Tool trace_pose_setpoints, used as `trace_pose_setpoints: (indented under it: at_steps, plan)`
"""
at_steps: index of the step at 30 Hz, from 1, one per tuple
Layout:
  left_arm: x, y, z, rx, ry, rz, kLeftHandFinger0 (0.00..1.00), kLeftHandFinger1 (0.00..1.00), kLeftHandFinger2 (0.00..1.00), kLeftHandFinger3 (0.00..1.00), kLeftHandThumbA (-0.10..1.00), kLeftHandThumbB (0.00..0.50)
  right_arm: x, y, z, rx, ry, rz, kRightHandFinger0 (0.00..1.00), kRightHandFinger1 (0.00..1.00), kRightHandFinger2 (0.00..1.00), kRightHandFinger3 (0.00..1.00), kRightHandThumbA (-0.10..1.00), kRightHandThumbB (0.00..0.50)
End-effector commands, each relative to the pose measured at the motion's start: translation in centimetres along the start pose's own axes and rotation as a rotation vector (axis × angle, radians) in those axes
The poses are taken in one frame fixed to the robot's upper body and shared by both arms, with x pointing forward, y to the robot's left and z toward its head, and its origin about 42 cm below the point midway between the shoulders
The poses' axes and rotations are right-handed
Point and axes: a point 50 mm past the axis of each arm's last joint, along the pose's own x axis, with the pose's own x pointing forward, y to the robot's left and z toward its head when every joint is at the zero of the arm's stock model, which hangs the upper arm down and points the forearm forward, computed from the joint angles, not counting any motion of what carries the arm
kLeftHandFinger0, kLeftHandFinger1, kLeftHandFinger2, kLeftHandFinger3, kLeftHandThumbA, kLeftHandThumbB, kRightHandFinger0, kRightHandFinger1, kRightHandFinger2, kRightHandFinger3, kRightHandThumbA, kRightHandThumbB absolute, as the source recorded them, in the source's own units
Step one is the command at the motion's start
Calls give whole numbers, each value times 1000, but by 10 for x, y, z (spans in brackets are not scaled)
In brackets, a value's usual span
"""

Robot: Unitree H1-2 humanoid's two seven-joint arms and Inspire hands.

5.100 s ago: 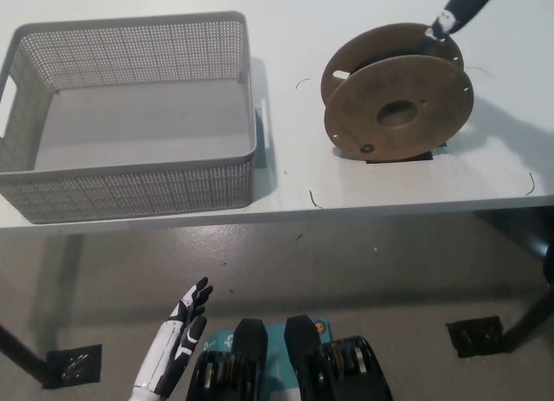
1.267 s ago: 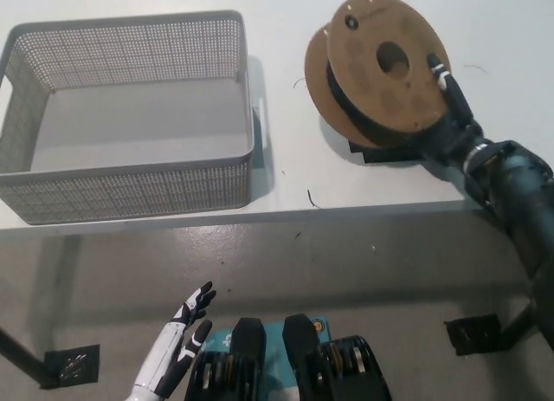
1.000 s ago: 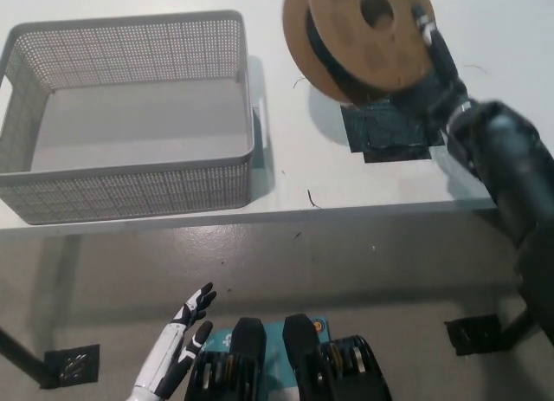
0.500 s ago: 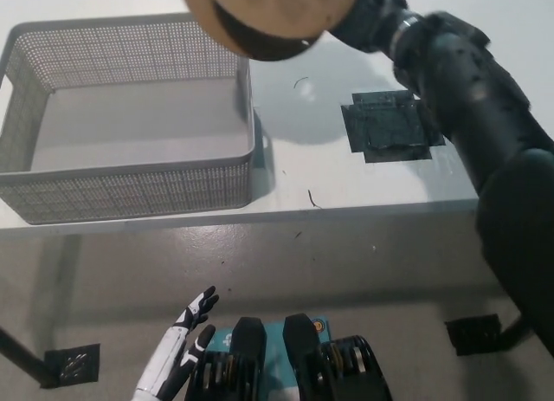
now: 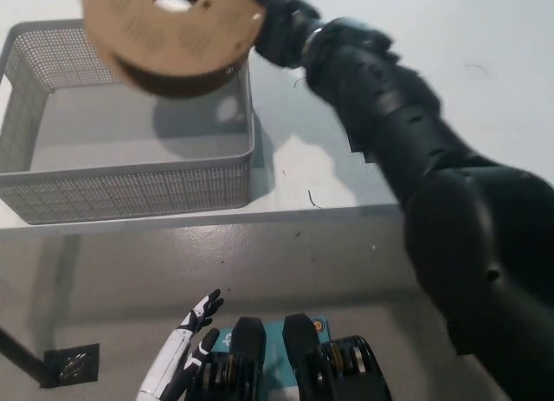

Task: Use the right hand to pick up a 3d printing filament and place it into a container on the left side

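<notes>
Head view: right robot hand (image 5: 275,29) grips filament spool (image 5: 170,33) above basket (image 5: 130,189); label unreadable; left robot hand (image 5: 186,358) open.

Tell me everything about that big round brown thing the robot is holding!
It is a filament spool: two round brown discs that look like cardboard, with dark filament wound between them and a pale hole in the middle. The black right hand grips its right side and holds it in the air, tilted, over the grey mesh basket. Its shadow falls inside the basket. Nothing else touches it.
</notes>
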Motion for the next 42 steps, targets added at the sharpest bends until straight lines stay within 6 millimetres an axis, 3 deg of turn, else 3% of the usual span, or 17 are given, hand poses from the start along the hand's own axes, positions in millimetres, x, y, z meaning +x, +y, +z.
trace_pose_setpoints:
  at_steps: [1,2,5,8,10,12,16,18,20,27,29,30,31,33,38,41,42]
  plan:
    - [8,8,13,22,-77,-20,1000,1000,1000,1000,1000,363,-6,63,51,-260,-159,127,991,1000,1000,1000,337,362]
    - [9,8,14,21,-76,-24,1000,1000,1000,1000,1000,371,-6,68,47,-315,-139,159,1000,1000,1000,1000,499,371]
    - [11,7,14,14,-75,-33,1000,1000,1000,1000,1000,368,-5,77,41,-396,-112,204,1000,1000,1000,1000,705,427]
    - [13,7,16,24,-81,-49,1000,1000,1000,1000,1000,358,-5,87,35,-451,-120,235,1000,1000,1000,1000,723,431]
    - [14,7,16,30,-88,-58,1000,1000,1000,1000,1000,357,-4,91,29,-488,-115,230,1000,1000,1000,1000,780,470]
    - [15,7,16,32,-88,-62,1000,1000,1000,1000,1000,365,-4,92,30,-468,-114,233,1000,1000,1000,1000,787,495]
    - [15,7,17,33,-90,-68,1000,1000,1000,1000,1000,370,-6,94,40,-461,-160,250,1000,1000,1000,1000,915,499]
    - [15,6,16,21,-86,-69,1000,1000,1000,1000,1000,377,-8,93,50,-544,-193,237,1000,1000,1000,1000,998,496]
    - [14,5,16,21,-85,-70,1000,1000,1000,1000,1000,370,-11,91,64,-553,-205,225,1000,1000,1000,1000,999,499]
    - [16,8,16,18,-92,-69,1000,1000,1000,1000,1000,356,-37,71,149,-607,-356,183,1000,1000,1000,1000,1000,500]
    - [16,8,16,16,-91,-63,1000,1000,1000,1000,1000,357,-47,60,171,-653,-401,172,1000,1000,1000,1000,1000,460]
    - [15,9,16,23,-89,-61,1000,1000,1000,1000,1000,359,-55,51,185,-656,-428,178,1000,1000,1000,1000,1000,471]
    - [14,8,15,28,-86,-58,1000,1000,1000,1000,1000,367,-65,37,200,-656,-457,192,1000,1000,1000,1000,1000,409]
    - [14,8,15,21,-84,-57,1000,1000,1000,1000,1000,371,-81,15,219,-688,-497,216,1000,1000,1000,1000,1000,384]
    - [16,8,16,17,-90,-47,1000,1000,1000,1000,1000,359,-119,-17,245,-735,-556,173,1000,1000,1000,1000,1000,414]
    - [16,6,15,15,-88,-42,1000,1000,1000,1000,1000,352,-155,-40,245,-761,-641,195,1000,1000,1000,1000,944,351]
    - [16,6,15,14,-89,-42,1000,1000,1000,1000,1000,351,-164,-43,243,-798,-665,202,1000,1000,1000,1000,952,360]
